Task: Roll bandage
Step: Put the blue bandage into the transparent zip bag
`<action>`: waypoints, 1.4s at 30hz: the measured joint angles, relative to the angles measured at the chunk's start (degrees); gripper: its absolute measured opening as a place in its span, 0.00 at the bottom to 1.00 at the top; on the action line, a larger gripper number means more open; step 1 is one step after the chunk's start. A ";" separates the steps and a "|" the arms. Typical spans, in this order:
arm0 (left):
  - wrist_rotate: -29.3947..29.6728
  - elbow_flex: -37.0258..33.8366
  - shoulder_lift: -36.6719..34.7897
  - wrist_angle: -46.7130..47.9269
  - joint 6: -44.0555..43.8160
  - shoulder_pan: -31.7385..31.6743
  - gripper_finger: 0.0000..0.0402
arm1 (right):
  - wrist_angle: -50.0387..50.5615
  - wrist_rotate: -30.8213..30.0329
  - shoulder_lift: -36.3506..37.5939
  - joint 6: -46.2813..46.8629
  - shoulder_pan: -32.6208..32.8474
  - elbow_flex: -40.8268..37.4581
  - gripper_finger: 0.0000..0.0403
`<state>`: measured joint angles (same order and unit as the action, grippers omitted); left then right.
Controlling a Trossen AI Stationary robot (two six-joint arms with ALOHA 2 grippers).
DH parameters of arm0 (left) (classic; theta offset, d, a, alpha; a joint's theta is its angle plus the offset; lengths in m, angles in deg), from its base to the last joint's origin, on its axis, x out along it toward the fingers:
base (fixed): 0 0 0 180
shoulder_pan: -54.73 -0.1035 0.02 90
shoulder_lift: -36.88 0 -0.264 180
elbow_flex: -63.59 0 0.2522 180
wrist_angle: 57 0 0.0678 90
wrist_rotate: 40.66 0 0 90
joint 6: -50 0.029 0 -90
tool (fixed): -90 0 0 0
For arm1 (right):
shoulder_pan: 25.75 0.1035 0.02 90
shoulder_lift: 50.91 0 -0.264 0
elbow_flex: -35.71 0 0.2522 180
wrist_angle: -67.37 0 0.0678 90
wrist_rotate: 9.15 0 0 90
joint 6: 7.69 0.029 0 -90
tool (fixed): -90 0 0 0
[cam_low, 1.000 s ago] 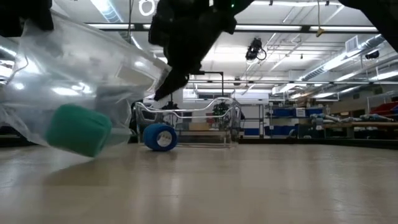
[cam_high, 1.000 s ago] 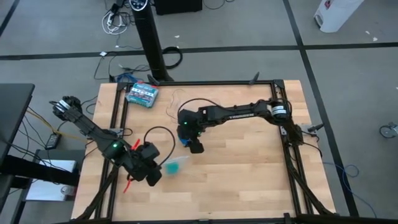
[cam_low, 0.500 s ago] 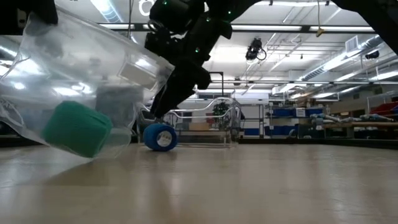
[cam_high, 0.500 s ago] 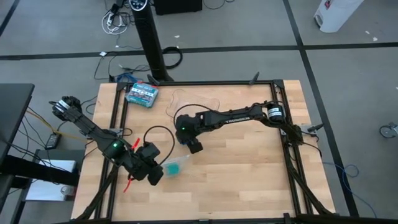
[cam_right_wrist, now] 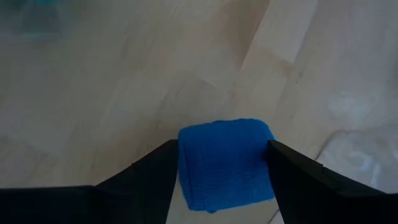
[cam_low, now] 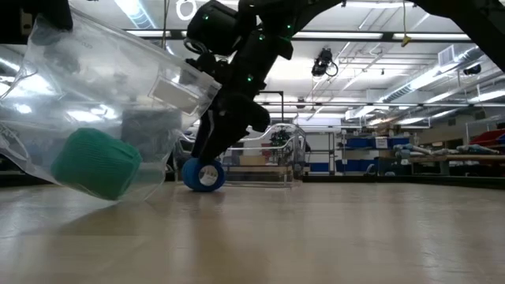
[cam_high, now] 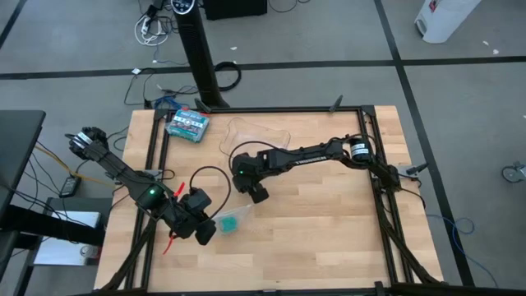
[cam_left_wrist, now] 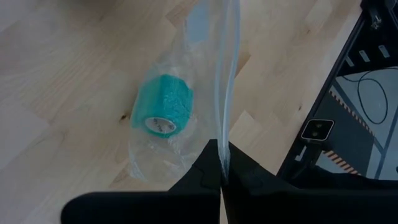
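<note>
While the right gripper (cam_right_wrist: pixel 221 165) is lowered near the table's (cam_high: pixel 329 222) middle, its fingers are spread around the blue bandage roll (cam_right_wrist: pixel 225 163), which is seen lying on the wood between them. Nearer the left front edge, the left gripper (cam_left_wrist: pixel 222 168) is clamped on a clear bag (cam_left_wrist: pixel 186 118) in which a teal roll (cam_left_wrist: pixel 163 104) is held

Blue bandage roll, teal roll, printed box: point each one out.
blue bandage roll (cam_right_wrist: pixel 225 163), right wrist view, on its fabric side.
teal roll (cam_left_wrist: pixel 163 106), left wrist view, on its wound side, inside the clear bag.
printed box (cam_high: pixel 187 123), high view, on its top face.
</note>
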<state>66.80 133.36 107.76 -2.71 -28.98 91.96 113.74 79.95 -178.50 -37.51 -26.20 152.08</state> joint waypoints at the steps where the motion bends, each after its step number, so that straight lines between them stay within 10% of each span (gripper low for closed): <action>1: 0.00 0.00 0.00 -0.02 0.00 0.00 0.01 | -0.25 -0.39 0.00 -0.41 0.00 0.00 0.58; 22: -0.68 0.02 0.04 -0.39 0.04 0.00 0.01 | -0.51 -7.61 -2.19 -2.36 0.09 -0.15 0.52; 42: -1.22 0.02 0.04 -0.44 -0.62 0.00 0.01 | 1.66 -2.14 0.78 2.12 0.04 0.46 0.01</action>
<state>65.57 133.38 107.80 -3.14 -29.60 91.96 115.40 77.81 -177.72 -35.39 -26.16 152.54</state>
